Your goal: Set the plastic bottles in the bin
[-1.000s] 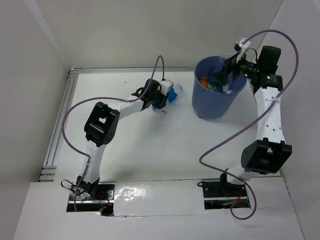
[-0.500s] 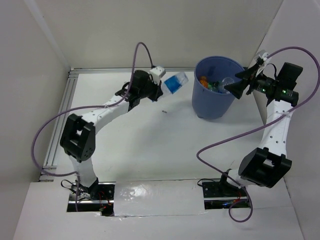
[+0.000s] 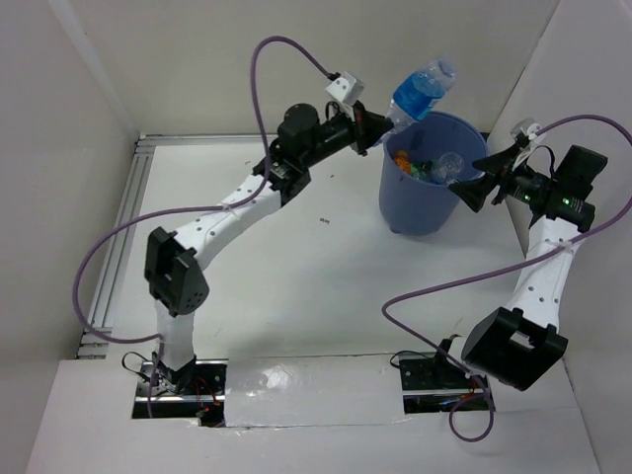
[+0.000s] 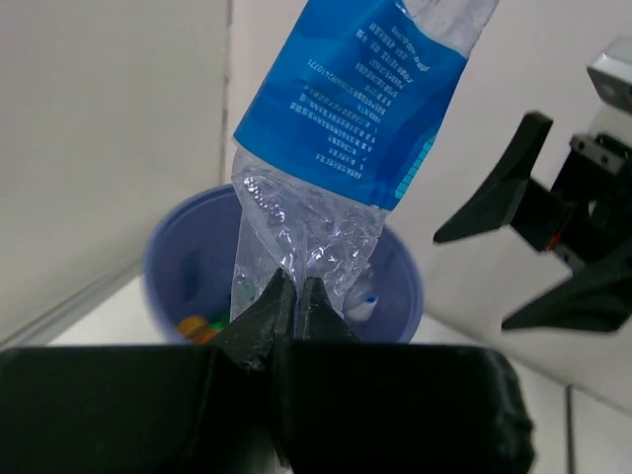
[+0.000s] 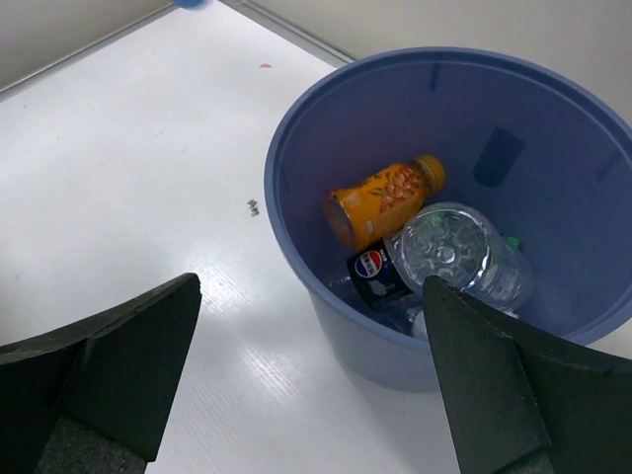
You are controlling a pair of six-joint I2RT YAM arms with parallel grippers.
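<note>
Obs: left tool pinched fully shut on the crumpled base of a clear blue-labelled bottle, tilted in the air above the bin at its far-left rim. The right tool is spread wide and empty, just beside the right rim, with the side wall close behind. In the bin: orange bottle, dark-labelled bottle, clear bottle; anything beneath is hidden. White surface stretches wide to the left.
</note>
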